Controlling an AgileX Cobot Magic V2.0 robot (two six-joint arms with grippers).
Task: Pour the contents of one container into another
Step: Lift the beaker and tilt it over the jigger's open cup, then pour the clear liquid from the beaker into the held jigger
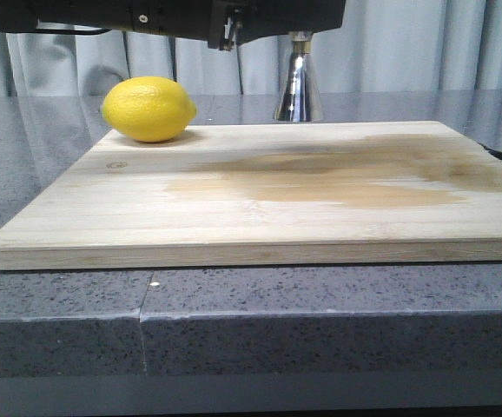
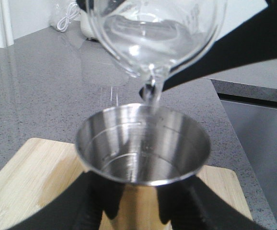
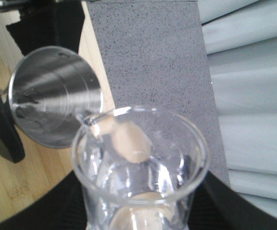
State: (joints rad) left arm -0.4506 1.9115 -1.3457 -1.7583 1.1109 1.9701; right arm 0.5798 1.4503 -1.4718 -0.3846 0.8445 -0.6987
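Left gripper (image 2: 133, 211): black fingers clamped around shiny steel hourglass jigger (image 2: 143, 146), held above pale wooden board (image 2: 23, 182) | Right gripper (image 3: 143, 218): grasping small clear glass beaker (image 3: 141, 165), tilted, lip over jigger mouth, clear liquid streaming in | Yellow lemon (image 1: 148, 109) on board's far left corner.

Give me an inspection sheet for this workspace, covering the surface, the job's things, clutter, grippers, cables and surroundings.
Surface: grey speckled counter with a wooden cutting board on it; the board has a darker stained patch.
Job's things: glass beaker tilted, a thin clear stream running into the steel jigger, held above the board.
Clutter: lemon on the board's far left corner.
Grippers: left gripper shut on the jigger; right gripper shut on the beaker.
Cables: white cord on the counter.
Surroundings: pale curtains behind the counter.
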